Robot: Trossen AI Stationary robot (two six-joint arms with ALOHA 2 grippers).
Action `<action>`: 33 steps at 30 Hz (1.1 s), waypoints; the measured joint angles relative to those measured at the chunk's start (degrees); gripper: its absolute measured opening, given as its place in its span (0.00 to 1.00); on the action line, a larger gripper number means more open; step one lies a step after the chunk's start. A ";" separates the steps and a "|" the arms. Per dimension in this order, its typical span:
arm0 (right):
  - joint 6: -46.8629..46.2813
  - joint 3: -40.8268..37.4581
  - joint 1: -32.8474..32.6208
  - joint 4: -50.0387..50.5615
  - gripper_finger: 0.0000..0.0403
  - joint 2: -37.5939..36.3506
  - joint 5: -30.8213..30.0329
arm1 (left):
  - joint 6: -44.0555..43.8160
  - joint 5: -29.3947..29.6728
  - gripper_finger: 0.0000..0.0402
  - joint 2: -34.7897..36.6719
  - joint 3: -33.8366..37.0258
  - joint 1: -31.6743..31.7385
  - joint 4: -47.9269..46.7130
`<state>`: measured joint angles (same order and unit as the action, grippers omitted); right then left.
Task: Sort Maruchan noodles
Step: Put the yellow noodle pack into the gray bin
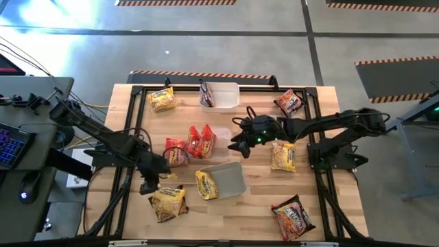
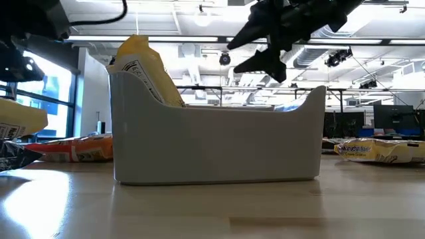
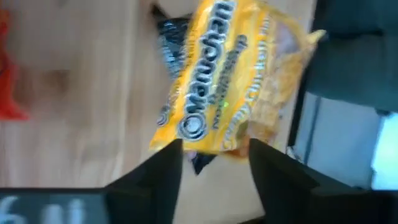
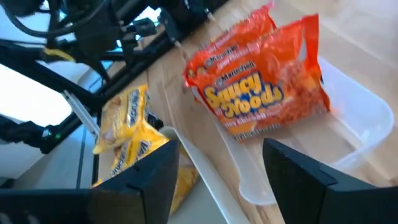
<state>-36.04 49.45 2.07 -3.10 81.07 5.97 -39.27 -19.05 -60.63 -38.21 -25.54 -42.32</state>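
Beside red packets, clear tub

I see bright overhead ceiling lights, with glare on the floor above my left arm. My left wrist view looks motion-blurred, lettering perhaps smeared; soft shadows under grippers.

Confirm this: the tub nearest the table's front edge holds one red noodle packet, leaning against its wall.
Not red. The high view shows the packet in the front tub is yellow, leaning against its wall. The red packets sit in or beside the middle tub.
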 joint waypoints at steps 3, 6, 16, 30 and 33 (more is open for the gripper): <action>-0.01 -0.02 -0.34 -0.53 0.55 0.09 -0.26 | 4.30 -3.36 0.52 -2.52 1.14 1.00 3.33; -0.46 -0.02 -0.38 -0.67 0.55 0.08 -1.02 | 8.22 -5.23 0.58 -5.80 2.17 1.74 4.52; -2.72 0.02 -0.36 -1.81 0.55 0.03 -1.56 | 18.97 -6.01 0.60 -14.58 2.64 1.86 9.39; -1.42 -0.02 -0.20 -2.31 0.55 -0.01 0.81 | 17.34 -5.83 0.05 -15.29 2.41 2.24 11.92; -0.99 -0.02 -0.16 -2.29 0.55 -0.03 1.47 | 11.74 -5.53 0.03 -13.22 2.44 2.34 12.82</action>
<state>-37.03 49.43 1.91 -5.38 81.03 7.44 -27.53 -24.57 -73.85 -35.77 -23.20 -29.51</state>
